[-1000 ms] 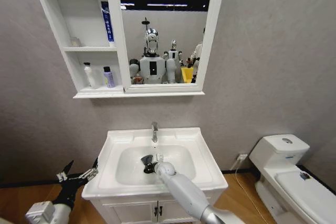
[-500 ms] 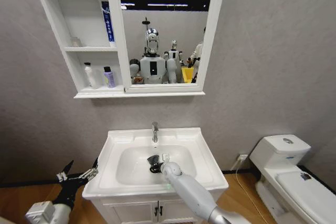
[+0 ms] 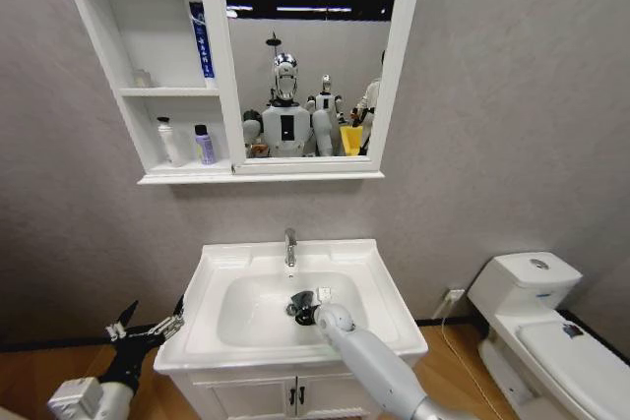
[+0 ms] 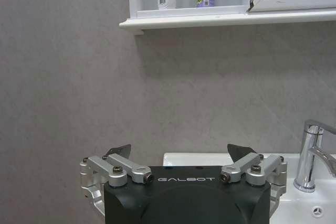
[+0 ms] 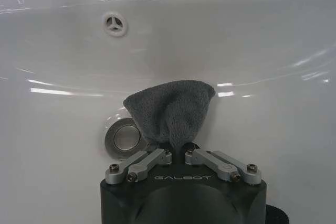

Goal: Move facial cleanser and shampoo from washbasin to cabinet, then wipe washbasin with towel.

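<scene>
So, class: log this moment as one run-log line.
stage: wiping | right claw: shut on towel, inside washbasin bowl by drain | left claw: open, idle beside washbasin | bottles: on cabinet bottom shelf

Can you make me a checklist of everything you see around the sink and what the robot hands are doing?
Surface: white washbasin, bowl looks bare apart from the cloth; drain and faucet visible.
Job's things: dark grey towel in the bowl; two bottles on the cabinet bottom shelf.
Clutter: nothing seen on the basin rim.
Grippers: right gripper shut on the towel, down in the bowl; left gripper open, parked low beside the washbasin.
Cables: one along the floor by the toilet.
Surroundings: mirror, grey wall.
</scene>
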Motion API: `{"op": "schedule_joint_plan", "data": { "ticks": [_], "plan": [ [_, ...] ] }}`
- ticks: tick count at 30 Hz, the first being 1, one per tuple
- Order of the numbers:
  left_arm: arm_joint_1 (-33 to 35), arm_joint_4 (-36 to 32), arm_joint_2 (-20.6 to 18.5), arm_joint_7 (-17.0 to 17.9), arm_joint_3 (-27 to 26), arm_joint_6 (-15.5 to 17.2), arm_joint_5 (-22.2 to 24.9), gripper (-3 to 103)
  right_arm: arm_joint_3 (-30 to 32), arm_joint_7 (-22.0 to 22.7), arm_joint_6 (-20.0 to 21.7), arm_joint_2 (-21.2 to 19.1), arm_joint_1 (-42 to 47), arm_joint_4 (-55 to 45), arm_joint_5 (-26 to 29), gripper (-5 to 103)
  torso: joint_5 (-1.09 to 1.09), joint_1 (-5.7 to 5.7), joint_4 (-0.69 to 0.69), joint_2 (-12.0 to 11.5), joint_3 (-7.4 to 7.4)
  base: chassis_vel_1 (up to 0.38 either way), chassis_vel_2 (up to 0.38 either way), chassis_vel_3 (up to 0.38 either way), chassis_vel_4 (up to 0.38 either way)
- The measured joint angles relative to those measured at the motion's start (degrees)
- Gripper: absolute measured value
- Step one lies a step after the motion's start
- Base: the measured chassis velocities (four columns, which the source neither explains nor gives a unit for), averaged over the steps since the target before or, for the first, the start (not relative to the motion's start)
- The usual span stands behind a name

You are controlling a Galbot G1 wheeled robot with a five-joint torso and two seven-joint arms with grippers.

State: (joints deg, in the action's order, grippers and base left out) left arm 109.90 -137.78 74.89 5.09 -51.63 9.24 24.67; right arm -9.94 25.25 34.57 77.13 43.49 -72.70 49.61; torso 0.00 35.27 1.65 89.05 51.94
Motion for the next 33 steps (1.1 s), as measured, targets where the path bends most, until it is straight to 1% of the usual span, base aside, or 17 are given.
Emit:
{"op": "schedule_joint_plan", "data": {
  "ticks": [11, 22, 24, 26, 28, 33],
  "plan": [
    [0.0, 0.0, 0.0, 0.0, 0.0, 0.0, 0.0, 100, 1.6, 2.7, 0.6, -2.0, 2.0, -3.4, -0.2, 6, 0.00, 0.00, -0.01, 0.0, 0.00, 0.000, 0.000, 0.000, 0.000],
    [0.0, 0.0, 0.0, 0.0, 0.0, 0.0, 0.0, 100, 3.5, 3.6, 0.8, -4.4, 3.8, -7.0, -1.9, 6, 0.00, 0.00, 0.00, 0.0, 0.00, 0.000, 0.000, 0.000, 0.000],
    [0.0, 0.0, 0.0, 0.0, 0.0, 0.0, 0.0, 100, 3.7, 4.7, 1.4, -4.9, 4.1, -7.8, -1.9, 6, 0.00, -0.01, 0.00, 0.0, 0.00, 0.000, 0.000, 0.000, 0.000],
    [0.0, 0.0, 0.0, 0.0, 0.0, 0.0, 0.0, 100, 3.7, 4.8, 1.5, -5.0, 4.1, -7.8, -1.9, 6, 0.00, -0.01, -0.01, 0.0, 0.00, 0.000, 0.000, 0.000, 0.000],
    [0.0, 0.0, 0.0, 0.0, 0.0, 0.0, 0.0, 100, 3.8, 6.4, 2.2, -5.8, 4.4, -8.9, -2.0, 6, 0.00, -0.02, 0.00, 0.0, 0.00, 0.000, 0.000, 0.000, 0.000],
    [0.0, 0.0, 0.0, 0.0, 0.0, 0.0, 0.0, 100, 3.8, 7.8, 2.8, -6.3, 4.4, -9.2, -2.0, 6, 0.00, -0.02, -0.01, 0.0, 0.00, 0.000, 0.000, 0.000, 0.000]
  ]
}}
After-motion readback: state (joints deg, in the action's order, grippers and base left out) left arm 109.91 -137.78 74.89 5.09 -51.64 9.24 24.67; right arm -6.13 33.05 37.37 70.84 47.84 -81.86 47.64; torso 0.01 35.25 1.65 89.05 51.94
